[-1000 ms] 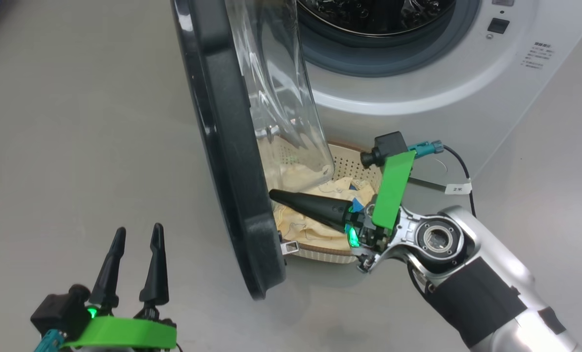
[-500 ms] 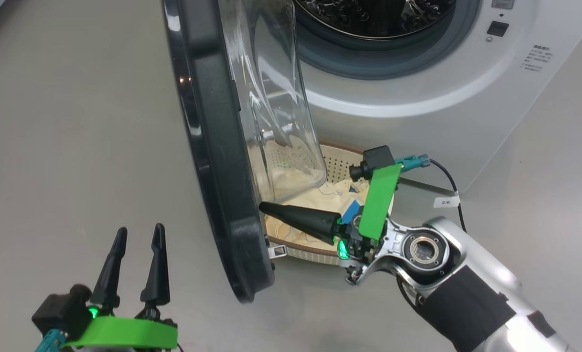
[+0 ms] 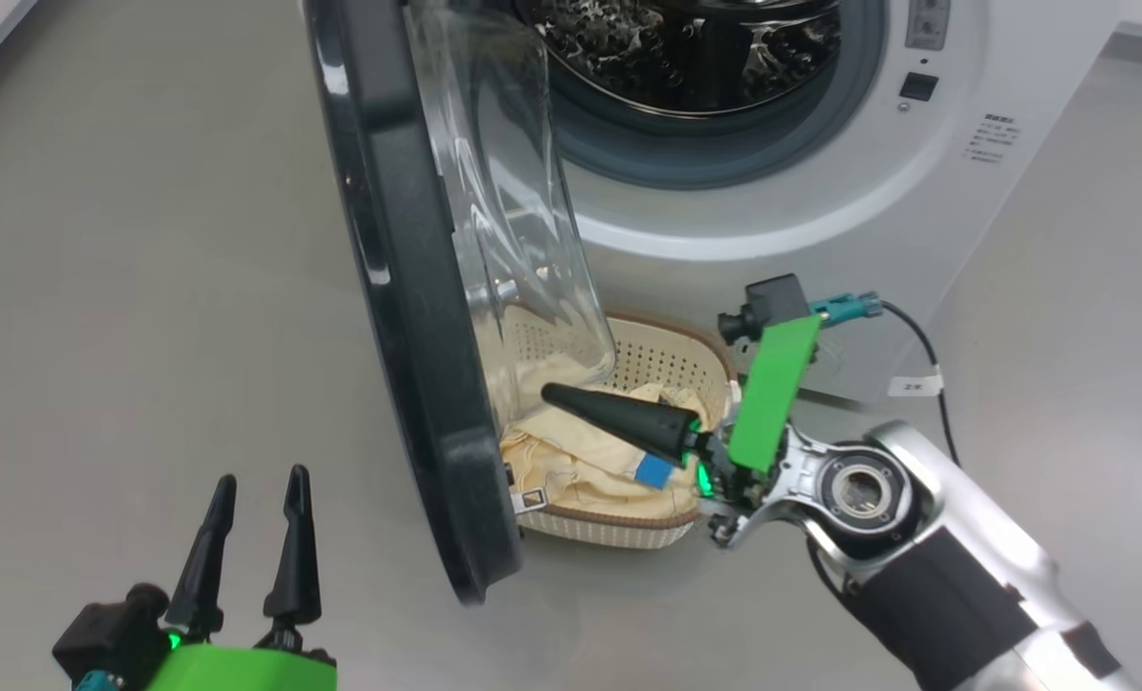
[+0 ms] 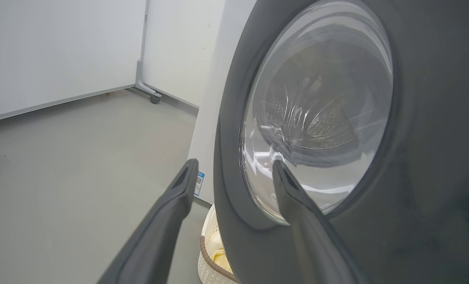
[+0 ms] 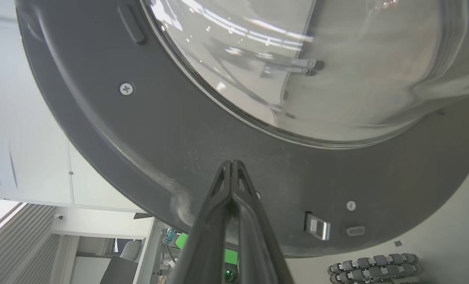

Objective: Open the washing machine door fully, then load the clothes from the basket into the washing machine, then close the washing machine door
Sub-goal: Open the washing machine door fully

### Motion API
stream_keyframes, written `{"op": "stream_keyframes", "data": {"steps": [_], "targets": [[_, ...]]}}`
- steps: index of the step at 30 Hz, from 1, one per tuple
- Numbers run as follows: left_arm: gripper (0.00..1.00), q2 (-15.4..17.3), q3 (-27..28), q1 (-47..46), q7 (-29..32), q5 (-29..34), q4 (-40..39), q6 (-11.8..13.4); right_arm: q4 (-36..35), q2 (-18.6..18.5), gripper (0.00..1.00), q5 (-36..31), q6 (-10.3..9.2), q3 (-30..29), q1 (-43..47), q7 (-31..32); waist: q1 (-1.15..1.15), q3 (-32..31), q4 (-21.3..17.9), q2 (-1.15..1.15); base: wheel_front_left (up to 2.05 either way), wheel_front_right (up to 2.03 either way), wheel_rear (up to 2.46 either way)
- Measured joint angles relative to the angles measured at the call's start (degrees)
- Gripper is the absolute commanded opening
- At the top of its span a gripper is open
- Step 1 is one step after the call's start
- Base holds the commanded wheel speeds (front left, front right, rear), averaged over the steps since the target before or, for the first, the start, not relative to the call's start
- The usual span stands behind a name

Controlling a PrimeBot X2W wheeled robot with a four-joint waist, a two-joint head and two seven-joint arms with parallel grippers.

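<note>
- Two grippers flank one door: the washing machine door (image 3: 408,288) stands roughly half open and edge-on to you. Its plane runs from the washing machine (image 3: 753,221) out over the floor (image 3: 149,288), with the free edge and latch tongue (image 3: 533,499) at the near end.
- Jaws closed tight and empty: the right gripper (image 3: 554,393) lies low, fingers level and pointing left at the door's inner face. In its wrist view they aim at the black ring just under the glass bowl (image 5: 297,59). Whether they touch it or stop just short, you cannot tell.
- Jaws spread wide and empty: the left gripper (image 3: 257,480) sits low toward the floor's near left edge, on the door's outer side and well apart from it. Its wrist view looks onto the outer ring and glass.
- Key relation: the door lies directly left of the right jaws, broad face to them, and full opening means swinging it leftward, away from them. Judgement: the right arm is nearer and already on the pushing side, so push low on the ring, not on the glass.
- The basket (image 3: 672,331) stands on the floor against the washer's foot, partly under the bowl. The clothes (image 3: 571,470) are heaped inside, beneath the right fingers, not yet loaded.
- Risk, as judged: the left gripper sits on the side the door swings into.
</note>
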Motion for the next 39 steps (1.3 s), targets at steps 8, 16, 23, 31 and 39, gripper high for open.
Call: {"op": "stream_keyframes", "data": {"steps": [8,16,23,31,39], "targets": [[1.0,0.0,0.6,0.4,0.0,0.0,0.0,0.0,-8.0,-7.0,0.06,-10.4,0.0,-2.8,3.3,-8.4,0.0,-1.6,-1.6,0.0,0.0,0.0,0.0],[1.0,0.0,1.0,1.7,0.0,0.6,0.1,0.0,-4.7,-18.2,1.0,-32.0,0.0,6.7,3.5,-36.1,0.0,-2.5,-3.4,0.0,0.0,0.0,0.0],[1.0,0.0,2.0,2.6,0.0,1.2,0.1,-0.1,4.4,-20.5,1.0,-39.9,0.0,7.8,4.7,-46.3,0.0,-3.3,-5.0,0.0,0.0,0.0,0.0],[1.0,0.1,2.3,2.9,0.0,1.6,0.1,-0.1,2.1,-18.3,1.0,-58.6,0.01,-13.4,13.2,-46.6,0.0,-3.4,-6.2,0.0,0.0,0.0,0.0],[1.0,0.1,2.8,3.0,0.0,1.6,0.0,-0.1,-4.3,-11.6,1.0,-70.2,0.01,-26.5,24.7,-46.6,0.0,-3.5,-7.3,0.0,0.0,0.0,0.0]]}}
